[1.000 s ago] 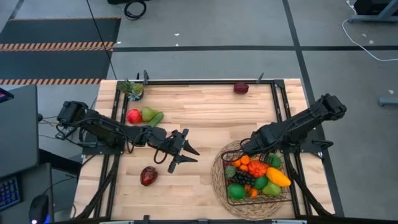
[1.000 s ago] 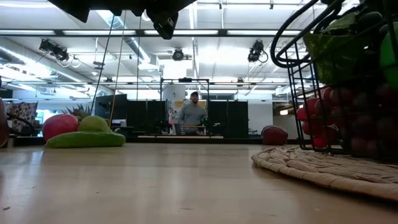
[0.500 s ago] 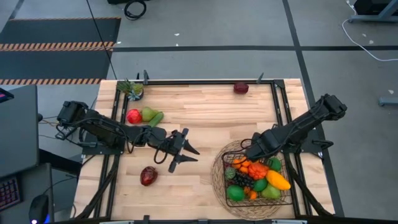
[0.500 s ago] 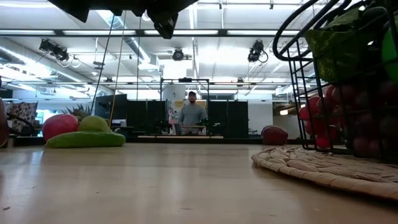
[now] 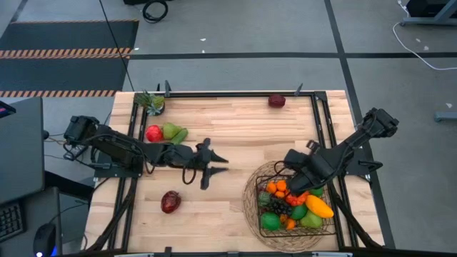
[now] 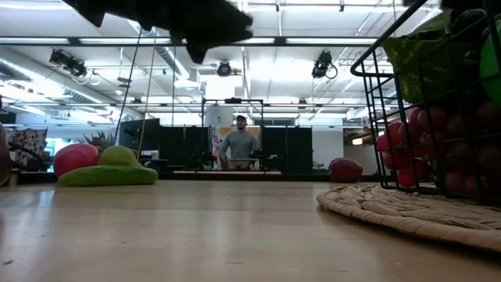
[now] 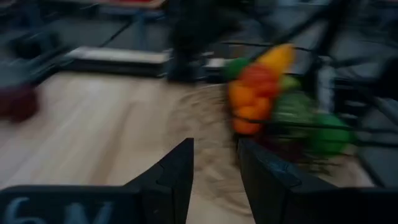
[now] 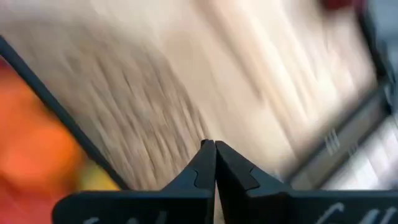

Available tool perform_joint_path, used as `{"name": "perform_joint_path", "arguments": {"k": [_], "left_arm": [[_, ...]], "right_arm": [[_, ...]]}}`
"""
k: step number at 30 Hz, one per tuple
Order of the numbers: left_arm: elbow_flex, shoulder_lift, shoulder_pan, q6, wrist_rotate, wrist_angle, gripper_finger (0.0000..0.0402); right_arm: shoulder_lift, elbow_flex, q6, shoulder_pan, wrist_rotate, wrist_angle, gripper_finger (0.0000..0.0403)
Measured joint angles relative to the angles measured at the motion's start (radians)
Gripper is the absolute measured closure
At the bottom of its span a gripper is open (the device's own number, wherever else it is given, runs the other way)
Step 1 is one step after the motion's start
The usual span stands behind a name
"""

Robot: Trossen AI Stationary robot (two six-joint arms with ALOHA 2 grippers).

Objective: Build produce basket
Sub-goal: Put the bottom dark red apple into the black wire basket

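Observation:
The black wire basket [image 5: 323, 223] stands on the round woven mat [image 5: 251, 208] at the near right. It holds orange, red, green, yellow and dark produce [image 5: 294, 203]. A red apple [image 5: 153, 133], a green pear [image 5: 170, 130] and a cucumber [image 5: 180, 135] lie at the left. A dark red fruit [image 5: 170, 201] lies near the front. My left gripper [image 5: 214, 170] is open and empty above mid-table, facing the basket [image 7: 292, 124]. My right gripper [image 5: 280, 171] is shut at the basket's far left rim [image 8: 68, 118]. My right gripper's shut fingers [image 8: 211, 163] point down at the mat just outside the basket's far rim wire. They touch neither the wire nor the mat.
Another dark red fruit [image 5: 276, 101] lies at the far edge, and a leafy green piece [image 5: 151, 102] in the far left corner. A black frame rail [image 5: 235, 93] borders the table. A person [image 6: 240, 146] stands far behind the table. Bare wood lies between the grippers.
My left gripper has turned about its wrist and gone a little toward the far edge. My right arm has swung toward the table's left and far edge, bringing its gripper to the basket's far rim. The basket's rim has shifted slightly in the low view.

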Motion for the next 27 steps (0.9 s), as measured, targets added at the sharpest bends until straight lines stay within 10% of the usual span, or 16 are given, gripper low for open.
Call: {"name": "perform_joint_path", "arguments": {"k": [14, 27], "left_arm": [[0.001, -0.284, -0.105, -0.108, -0.273, -0.429, 0.029], [0.002, -0.378, -0.358, -0.82, -0.257, -0.847, 0.0332]], "right_arm": [[0.001, -0.095, -0.659, -0.108, 0.176, 0.751, 0.0393], [-0.024, -0.078, -1.067, -0.157, 0.224, 0.849, 0.0384]]}}
